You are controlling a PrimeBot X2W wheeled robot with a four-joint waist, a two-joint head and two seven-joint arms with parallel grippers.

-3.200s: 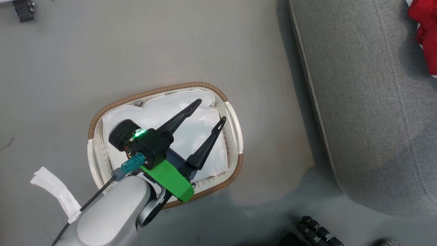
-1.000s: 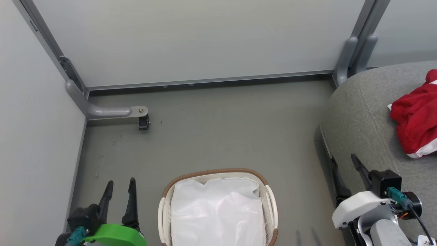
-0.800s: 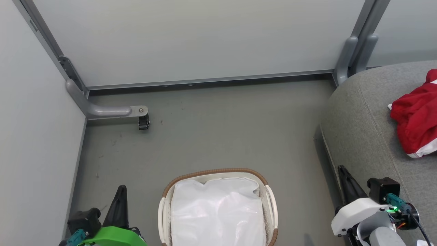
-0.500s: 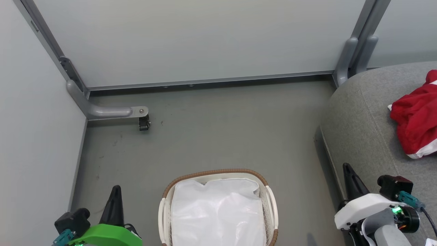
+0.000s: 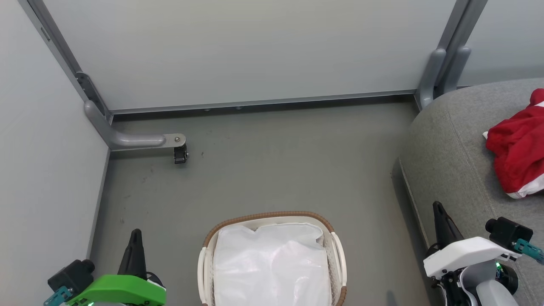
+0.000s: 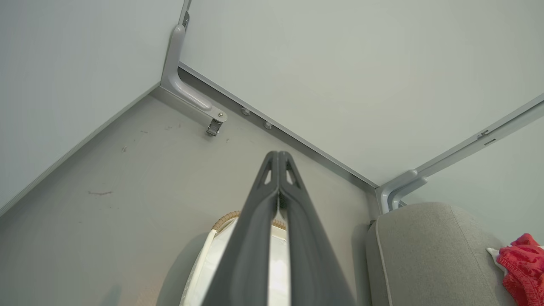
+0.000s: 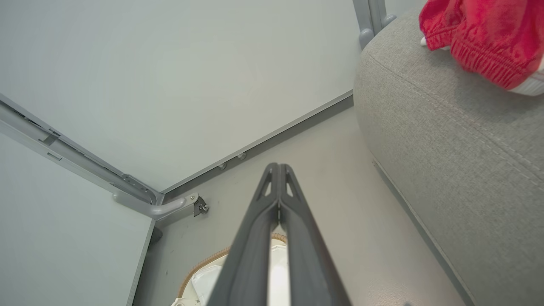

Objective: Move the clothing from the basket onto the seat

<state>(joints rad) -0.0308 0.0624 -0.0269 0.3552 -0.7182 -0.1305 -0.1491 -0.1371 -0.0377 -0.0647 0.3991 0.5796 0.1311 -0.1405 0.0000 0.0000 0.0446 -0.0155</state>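
1. Resting our left gripper (image 5: pixel 136 234) at the near left of the basket (image 5: pixel 268 214), fingers pressed together, empty.
2. Our right gripper (image 5: pixel 437 208) is closed too, gripping nothing, just beside the seat (image 5: pixel 459 170).
3. We see the clothing (image 5: pixel 516 161) heaped on the seat, far right, well apart from the basket.
4. A white liner (image 5: pixel 272 263) lies in the basket.

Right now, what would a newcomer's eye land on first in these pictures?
The bright red garment, lying crumpled on the grey sofa cushion at the far right. Next, the white laundry basket at bottom centre on the floor, holding just its white liner. The left gripper and right gripper flank it low down, fingers shut and empty.
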